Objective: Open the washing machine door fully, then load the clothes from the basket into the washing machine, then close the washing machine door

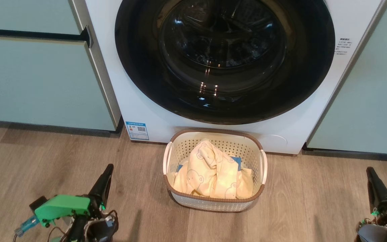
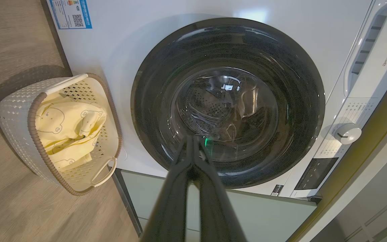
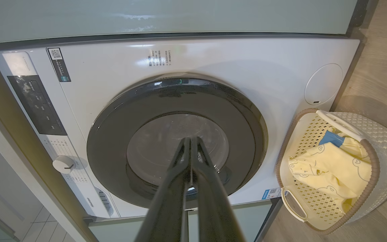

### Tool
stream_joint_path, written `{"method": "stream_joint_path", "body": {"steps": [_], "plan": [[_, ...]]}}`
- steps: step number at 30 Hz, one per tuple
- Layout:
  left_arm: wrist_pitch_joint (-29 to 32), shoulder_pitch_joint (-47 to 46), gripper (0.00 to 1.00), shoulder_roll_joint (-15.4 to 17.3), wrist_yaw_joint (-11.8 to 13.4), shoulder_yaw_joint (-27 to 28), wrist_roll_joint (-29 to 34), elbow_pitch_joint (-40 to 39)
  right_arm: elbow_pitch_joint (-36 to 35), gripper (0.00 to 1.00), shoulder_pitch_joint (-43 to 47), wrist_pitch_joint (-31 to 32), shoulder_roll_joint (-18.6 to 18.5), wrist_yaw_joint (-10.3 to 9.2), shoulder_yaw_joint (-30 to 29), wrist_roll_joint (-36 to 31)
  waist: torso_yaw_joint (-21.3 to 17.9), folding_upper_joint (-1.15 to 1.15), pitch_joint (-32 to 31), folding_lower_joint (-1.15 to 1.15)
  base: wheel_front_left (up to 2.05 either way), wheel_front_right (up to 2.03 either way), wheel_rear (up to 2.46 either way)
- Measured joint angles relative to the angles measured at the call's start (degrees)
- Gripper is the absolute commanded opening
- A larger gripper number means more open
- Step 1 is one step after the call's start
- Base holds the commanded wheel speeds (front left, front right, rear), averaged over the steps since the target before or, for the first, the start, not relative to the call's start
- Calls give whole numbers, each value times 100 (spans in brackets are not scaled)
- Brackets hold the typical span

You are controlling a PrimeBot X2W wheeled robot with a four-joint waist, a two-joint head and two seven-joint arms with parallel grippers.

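The white washing machine [image 1: 139, 101] stands ahead, and its glossy black round washing machine door [image 1: 225, 60] lies flat against its front. On the floor right in front sits the cream basket [image 1: 180, 158] holding the pale yellow bear-print clothes [image 1: 210, 171] with a small blue piece. My left gripper [image 1: 109, 168] is shut at the lower left, short of the basket. My right gripper [image 1: 370, 170] is shut at the lower right. The door [image 2: 227, 101], basket [image 2: 15, 114] and clothes [image 2: 69, 124] show beyond the left gripper [image 2: 192, 137]; the door [image 3: 176, 141], basket [image 3: 385, 151] and clothes [image 3: 331, 168] beyond the right gripper [image 3: 190, 139].
Pale green cabinets [image 1: 39, 77] flank the machine on both sides, the other cabinet [image 1: 371, 94] at the right. Wood floor [image 1: 301, 201] spreads around the basket. The machine's control panel and dial [image 3: 64, 164] run along its top edge. A blue label [image 1: 137, 130] sits low on the front.
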Motion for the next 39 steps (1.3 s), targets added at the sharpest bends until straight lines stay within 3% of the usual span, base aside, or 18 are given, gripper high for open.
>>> {"method": "stream_joint_path", "body": {"steps": [9, 10, 18, 39], "plan": [[0, 0, 0, 0, 0, 0, 0, 0, 0, 0, 0, 0, 0, 0, 0, 0, 0, 0, 0, 0, 0, 0, 0], [-2, 14, 100, -7, 0, -1, -2, 49, 52, 100, 16, 0, 7, 1, 9, 2, 0, 0, 0, 0, 0, 0, 0], [-16, 633, 100, -129, 3, -60, -2, 722, 726, 100, 668, -12, 157, 1, 70, 2, -1, 0, 4, 0, 0, 0, 0], [-364, 369, 100, -125, 2, -123, 631, 466, 361, 100, 475, -364, 157, 1, 238, -430, 3, 0, 20, 0, 0, 0, 0]]}}
